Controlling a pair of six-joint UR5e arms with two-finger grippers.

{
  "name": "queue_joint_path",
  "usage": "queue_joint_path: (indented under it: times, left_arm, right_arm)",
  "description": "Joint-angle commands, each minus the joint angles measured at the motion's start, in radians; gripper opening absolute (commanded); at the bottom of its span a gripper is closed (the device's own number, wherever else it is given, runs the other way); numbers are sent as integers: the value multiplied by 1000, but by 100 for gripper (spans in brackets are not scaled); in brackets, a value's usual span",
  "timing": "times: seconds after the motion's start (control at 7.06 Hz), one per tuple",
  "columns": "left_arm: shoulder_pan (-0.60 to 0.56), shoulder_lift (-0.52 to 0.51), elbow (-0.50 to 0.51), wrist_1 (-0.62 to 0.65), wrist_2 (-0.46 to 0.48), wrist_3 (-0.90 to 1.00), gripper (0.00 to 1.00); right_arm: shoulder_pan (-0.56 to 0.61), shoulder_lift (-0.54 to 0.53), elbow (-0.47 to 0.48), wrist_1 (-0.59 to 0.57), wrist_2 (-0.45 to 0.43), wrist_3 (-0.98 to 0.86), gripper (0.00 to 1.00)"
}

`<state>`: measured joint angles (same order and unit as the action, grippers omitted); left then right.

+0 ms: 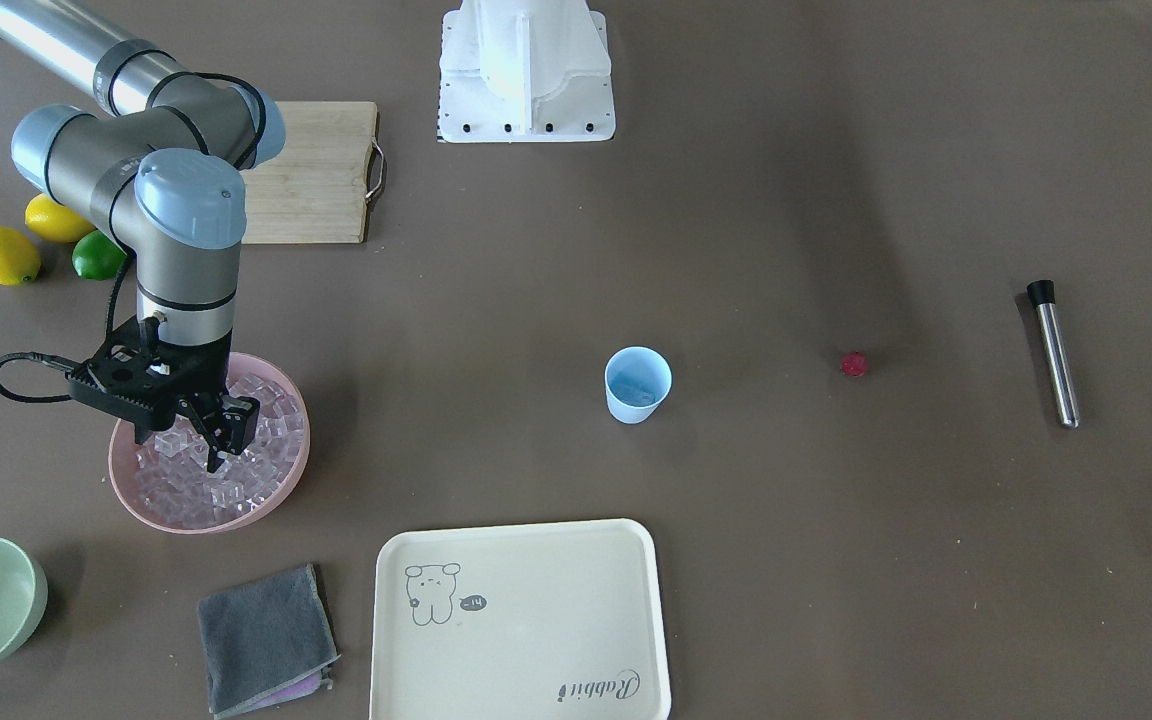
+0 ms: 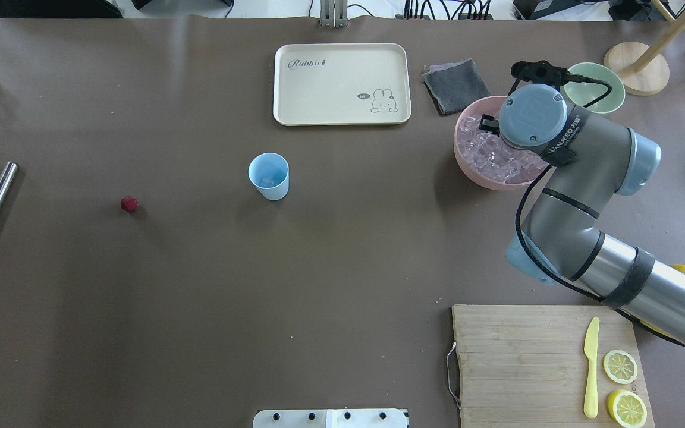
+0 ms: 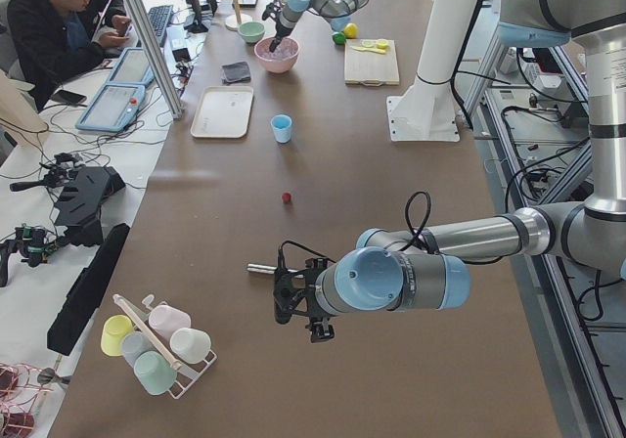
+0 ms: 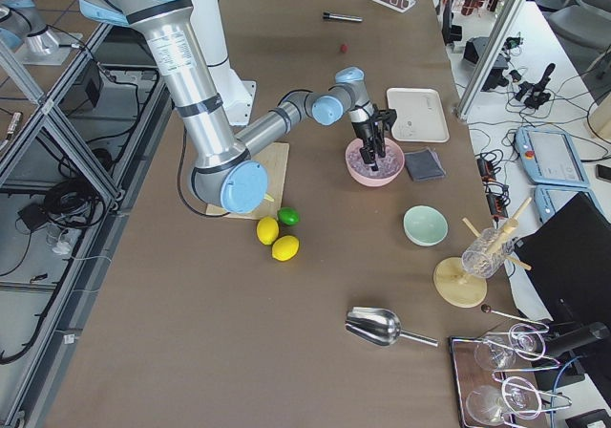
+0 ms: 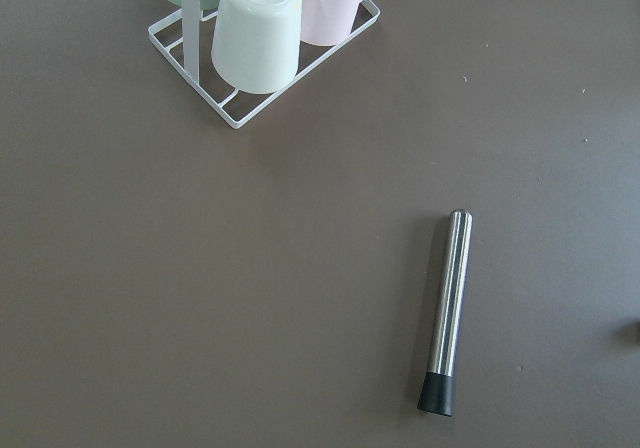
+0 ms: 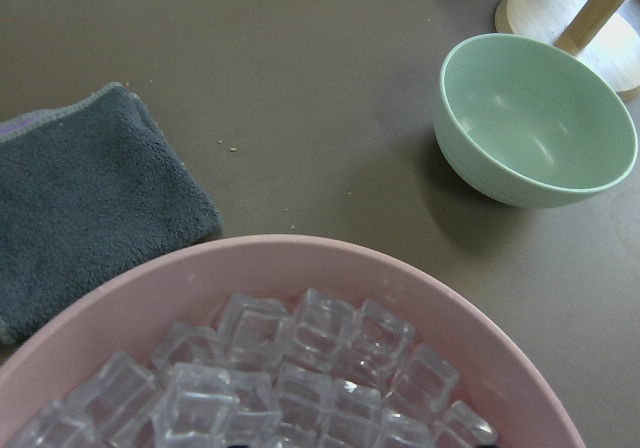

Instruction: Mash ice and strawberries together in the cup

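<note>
Ice (image 6: 290,363) lies heaped in the pink bowl (image 1: 120,478), well apart from the cup (image 1: 637,385), which stands upright mid-table. The strawberry (image 1: 854,364) rests on bare table between the cup and the steel muddler (image 5: 447,303).

The right gripper (image 1: 221,448) points down into the heap. Its jaws stand wide apart, but I cannot tell whether they hold a cube. The cubes look slick, so one could squirt from a pinch or drop on the way to the cup.

The right wrist view shows the cubes closely but no fingers; the front view shows them. The left gripper (image 3: 296,311) appears only in the side view, near the muddler, and it is wide open.
</note>
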<state>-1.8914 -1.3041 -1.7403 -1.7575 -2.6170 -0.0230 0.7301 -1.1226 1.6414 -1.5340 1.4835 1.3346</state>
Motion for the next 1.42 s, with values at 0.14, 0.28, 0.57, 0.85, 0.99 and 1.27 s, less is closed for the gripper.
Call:
queue_joint_path:
  times: [0.14, 0.28, 0.57, 0.85, 0.99, 1.27]
  left_arm:
    - [-2, 9, 5, -20, 0, 0, 99]
    - [-2, 22, -4, -22, 0, 0, 99]
    - [-2, 23, -2, -22, 0, 0, 99]
    - [-2, 23, -4, -26, 0, 0, 99]
    - [-2, 23, -2, -37, 0, 0, 99]
    - [-2, 25, -2, -39, 0, 0, 99]
  right_arm:
    - [-6, -5, -2, 0, 4, 9, 66]
    - [-5, -5, 4, -1, 6, 6, 66]
    - [23, 3, 11, -11, 27, -18, 66]
    - [35, -11, 23, -11, 46, -32, 66]
    - [34, -13, 29, -12, 46, -19, 64]
    - [31, -26, 12, -6, 40, -18, 61]
